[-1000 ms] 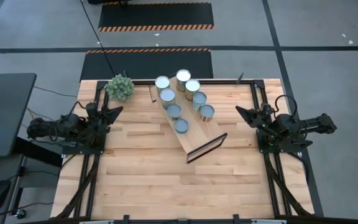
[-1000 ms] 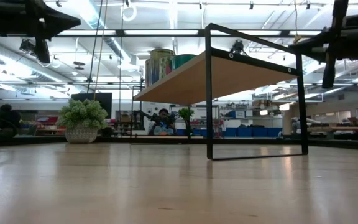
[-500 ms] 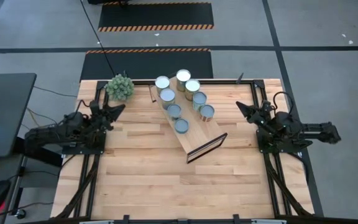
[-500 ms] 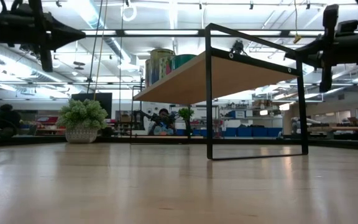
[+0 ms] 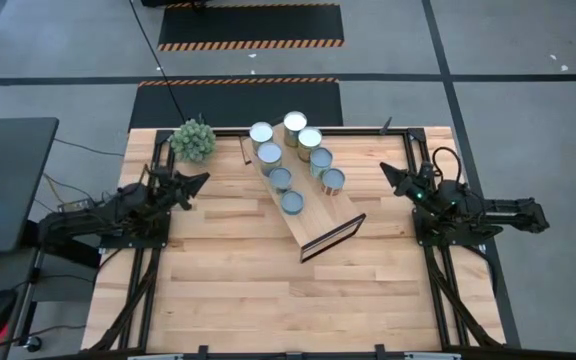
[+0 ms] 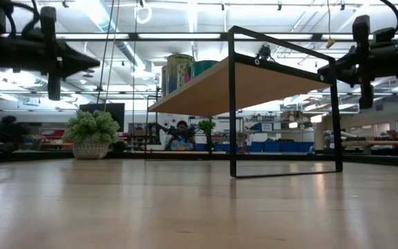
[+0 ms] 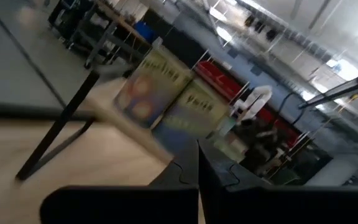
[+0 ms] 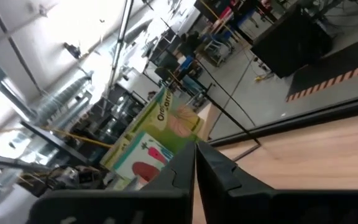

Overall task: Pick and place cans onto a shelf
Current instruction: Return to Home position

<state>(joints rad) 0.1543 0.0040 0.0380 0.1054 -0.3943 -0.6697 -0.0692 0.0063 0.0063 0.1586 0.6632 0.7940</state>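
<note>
A: What has shifted since a second ago?

B: Only the arms. In the low view the left pincer has sunk from the top edge to a little lower at the upper left. The right pincer has dipped a little at the upper right. The cans sit as they did.

A: And the pincers themselves?

B: Each wrist view shows two dark matte fingers pressed together with nothing between them. Both are well apart from the cans.

A: Describe the cans.

B: Eight small metal cylinders. From above their round tops look silvery-white or bluish-grey, and from the side they show printed yellow-green labels. They stand upright on the shelf, bunched from the upper centre of the high view down toward the middle.

A: The shelf?

B: A long plank of pale, smooth wood lying on a slant. A thin black metal frame — a plain rectangle — closes its lower-right end.

A: Underneath?

B: A slatted light-wood surface, faintly glossy in the low view. A spiky green plant ball sits at the upper left — near the cans, not touching.
</note>
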